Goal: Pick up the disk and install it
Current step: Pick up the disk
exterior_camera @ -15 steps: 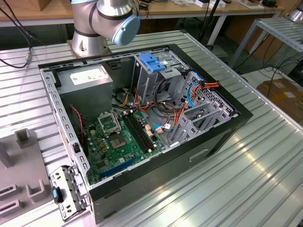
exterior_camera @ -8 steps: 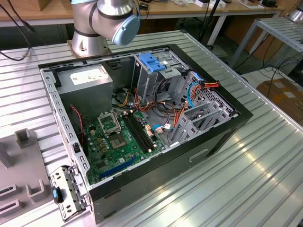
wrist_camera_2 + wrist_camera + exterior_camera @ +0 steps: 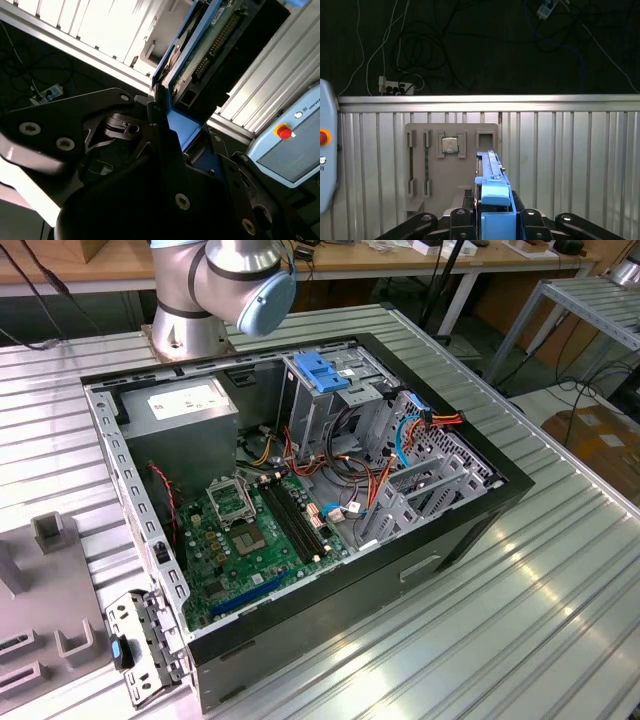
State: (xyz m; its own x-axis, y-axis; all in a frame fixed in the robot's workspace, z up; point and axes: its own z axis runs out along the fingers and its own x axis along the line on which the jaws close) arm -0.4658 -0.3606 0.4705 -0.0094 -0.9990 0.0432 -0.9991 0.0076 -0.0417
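We see the disk edge-on in the first wrist view. Its near end is cut off by the frame and sunk between the black fingers of the gripper, which press against its blue rail from both sides. In the second wrist view the dark links of the gripper cover much of the disk. We make out its blue edge, a strip of green circuit board and a connector, and its far end runs out of frame.

Beyond the held disk lie the ridged table and a grey plate carrying a chip. A pendant with a red button is cut off at the edge.

In the exterior view the arm is cropped just above its base, behind the open case. Inside, a cage with a blue latch stands beside the board, and tangled cables hide the space between them.
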